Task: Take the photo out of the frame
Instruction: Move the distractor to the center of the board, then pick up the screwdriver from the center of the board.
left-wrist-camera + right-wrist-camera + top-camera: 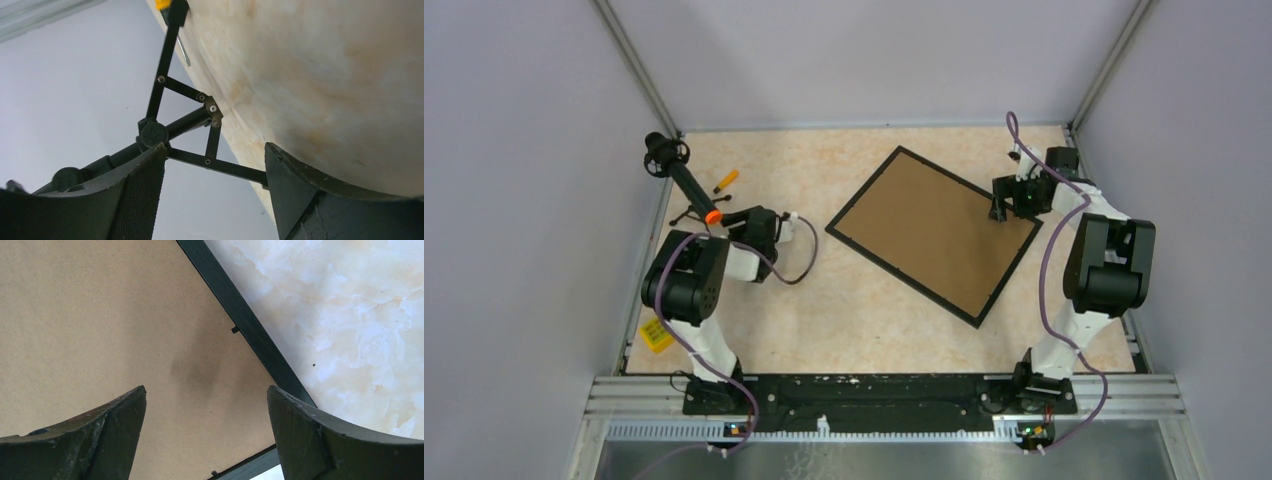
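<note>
On the beige marbled counter (824, 320), right of middle, the black-bordered brown-backed frame (934, 232) is laid face down, photo hidden. The right hand (1000, 208) is held open over its right corner; tabs (235, 330) should probably be lifted gently.

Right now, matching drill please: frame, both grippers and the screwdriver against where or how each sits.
Things:
1 frame
2 right gripper
3 left gripper
4 screwdriver

States:
A open, over the frame's brown back near its edge
B lying brown back up, centre-right
C lying flat, far left
D open, left side, away from the frame

Pairs: 1-B, 2-A, 3-D, 4-C
</note>
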Action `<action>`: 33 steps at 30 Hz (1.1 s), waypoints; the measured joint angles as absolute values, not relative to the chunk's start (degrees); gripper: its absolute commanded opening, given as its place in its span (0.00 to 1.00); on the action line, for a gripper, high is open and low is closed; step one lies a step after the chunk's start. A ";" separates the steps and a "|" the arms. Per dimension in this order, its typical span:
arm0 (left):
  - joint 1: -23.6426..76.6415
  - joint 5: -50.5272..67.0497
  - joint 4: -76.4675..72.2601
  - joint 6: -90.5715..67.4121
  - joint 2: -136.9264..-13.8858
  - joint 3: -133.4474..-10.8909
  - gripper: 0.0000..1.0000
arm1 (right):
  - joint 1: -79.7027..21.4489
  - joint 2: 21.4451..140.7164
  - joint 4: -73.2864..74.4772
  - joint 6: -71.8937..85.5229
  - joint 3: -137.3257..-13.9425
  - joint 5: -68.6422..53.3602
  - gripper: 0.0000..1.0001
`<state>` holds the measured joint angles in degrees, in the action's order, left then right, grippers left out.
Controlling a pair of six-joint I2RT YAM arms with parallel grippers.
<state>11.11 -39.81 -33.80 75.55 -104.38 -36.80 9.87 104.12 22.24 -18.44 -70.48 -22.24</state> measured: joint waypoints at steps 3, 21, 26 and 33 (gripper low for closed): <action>14.15 -38.85 -28.67 72.23 -101.01 -36.95 0.77 | 9.87 104.12 22.28 -18.41 -70.48 -22.35 0.89; 30.37 -8.78 26.68 37.08 -91.55 -84.86 0.84 | 9.89 104.12 22.33 -18.41 -70.48 -23.59 0.89; 16.95 0.93 33.82 30.02 -94.26 -105.38 0.84 | 9.89 104.12 22.33 -18.37 -70.48 -24.36 0.89; 7.79 -0.60 38.30 26.92 -105.47 -115.20 0.70 | 9.89 104.12 21.91 -18.33 -69.76 -25.21 0.89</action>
